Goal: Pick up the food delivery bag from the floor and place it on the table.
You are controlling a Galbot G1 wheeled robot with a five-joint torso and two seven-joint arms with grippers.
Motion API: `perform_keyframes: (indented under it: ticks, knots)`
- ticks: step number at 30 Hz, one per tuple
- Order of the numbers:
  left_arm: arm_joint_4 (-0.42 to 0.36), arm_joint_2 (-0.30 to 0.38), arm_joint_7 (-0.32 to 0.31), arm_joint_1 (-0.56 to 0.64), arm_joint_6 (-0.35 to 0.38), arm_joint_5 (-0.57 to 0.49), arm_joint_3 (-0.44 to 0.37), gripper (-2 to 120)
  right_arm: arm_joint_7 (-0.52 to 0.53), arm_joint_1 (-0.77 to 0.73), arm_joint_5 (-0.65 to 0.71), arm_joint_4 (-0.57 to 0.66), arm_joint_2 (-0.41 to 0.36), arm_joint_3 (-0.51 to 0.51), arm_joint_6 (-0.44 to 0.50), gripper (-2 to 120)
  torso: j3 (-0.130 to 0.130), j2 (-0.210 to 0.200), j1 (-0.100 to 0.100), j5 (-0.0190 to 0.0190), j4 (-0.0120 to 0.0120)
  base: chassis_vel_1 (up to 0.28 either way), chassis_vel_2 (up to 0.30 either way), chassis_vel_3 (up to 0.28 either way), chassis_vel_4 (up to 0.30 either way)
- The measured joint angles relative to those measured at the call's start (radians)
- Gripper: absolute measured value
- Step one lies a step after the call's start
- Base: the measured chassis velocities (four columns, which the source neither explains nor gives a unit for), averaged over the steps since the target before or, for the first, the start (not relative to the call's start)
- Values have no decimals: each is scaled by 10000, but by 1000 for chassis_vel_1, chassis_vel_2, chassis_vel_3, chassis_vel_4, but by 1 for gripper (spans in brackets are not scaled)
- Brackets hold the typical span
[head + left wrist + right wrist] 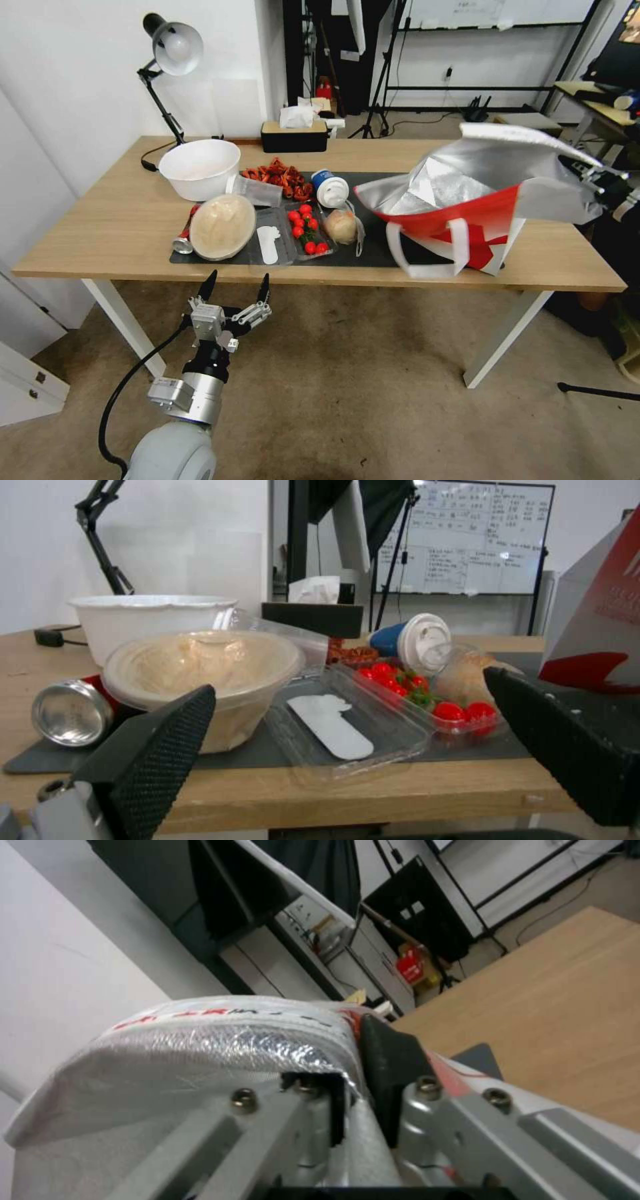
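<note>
The food delivery bag (467,200), red and white with silver foil lining, leans tilted over the right part of the table (100,233), its base at the dark mat's right end. Its white strap (427,267) hangs toward the front edge. My right gripper (600,183) is at the bag's far right rim. The right wrist view shows this gripper (353,1040) shut on the foil-lined rim of the bag (200,1050). My left gripper (237,280) hovers open just before the table's front edge, holding nothing. In the left wrist view its fingers (160,745) frame the food, with the bag (600,605) beside it.
On the mat (373,250) lie a lidded bowl (222,227), a tomato box (307,230), a bagged bun (341,227), a tipped blue cup (330,188), a can (183,241) and crayfish (280,177). A white bowl (199,168), lamp (175,47) and tissue box (293,133) stand behind.
</note>
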Motion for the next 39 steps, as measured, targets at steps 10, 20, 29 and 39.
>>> perform_keyframes:
  ticks: [10,20,29,39]
  knots:
    - [71,-78,211,9,-89,35,99,100,-339,727,-174,-782,-144,-401,57,47,-1,-1,-1,0,-3,0,0,0,0]
    - [191,-122,253,-58,-114,109,125,100,-657,1539,-925,-1464,-223,-1336,2,88,-1,-3,-2,-1,0,0,0,0,0]
    - [231,-76,188,-119,-100,110,32,100,-1159,924,-2370,-1059,-423,-867,-622,100,-2,-4,-2,-2,3,0,0,0,0]
    - [234,-42,177,-247,-38,108,125,100,-2523,-709,-5434,-572,-866,631,-1195,100,-3,-3,-4,0,0,0,0,0,0]
